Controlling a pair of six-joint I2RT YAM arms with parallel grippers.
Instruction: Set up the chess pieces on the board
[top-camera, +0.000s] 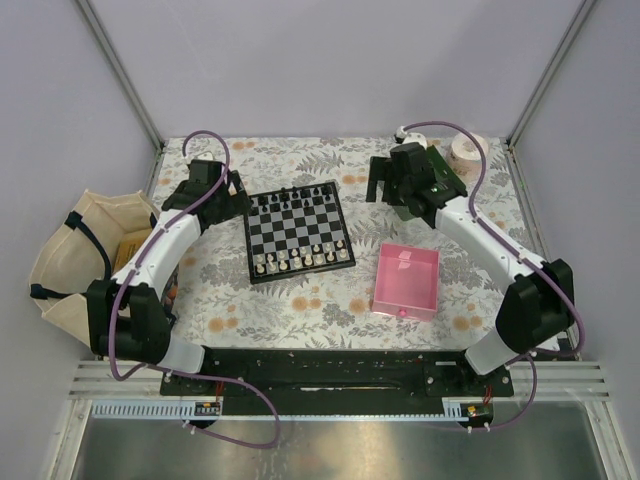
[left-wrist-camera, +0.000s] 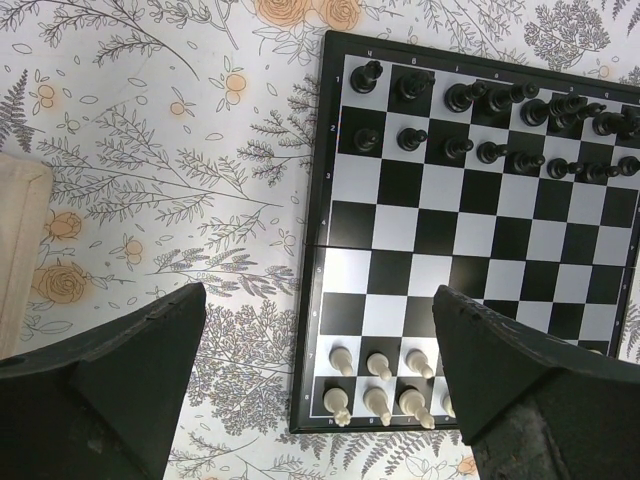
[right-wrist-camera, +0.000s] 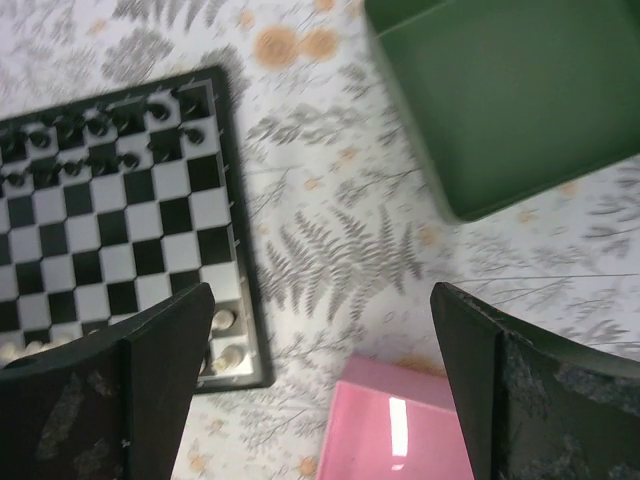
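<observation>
The board (top-camera: 297, 228) lies on the floral cloth between my arms. Black chess pieces (top-camera: 300, 193) fill its two far rows and cream-white chess pieces (top-camera: 300, 260) its two near rows. My left gripper (top-camera: 236, 190) hovers open and empty just off the board's far left corner. In the left wrist view the board (left-wrist-camera: 470, 230), the black pieces (left-wrist-camera: 480, 100) and the white pieces (left-wrist-camera: 380, 385) show between the open fingers (left-wrist-camera: 110, 390). My right gripper (top-camera: 380, 186) hovers open and empty right of the board. The right wrist view shows the board's right edge (right-wrist-camera: 110, 220).
A pink tray (top-camera: 407, 280) sits right of the board and shows in the right wrist view (right-wrist-camera: 400, 430). A green tray (right-wrist-camera: 520, 90) lies under the right arm at the back. A canvas bag (top-camera: 80, 250) sits at the left edge. A tape roll (top-camera: 466, 150) is at the back right.
</observation>
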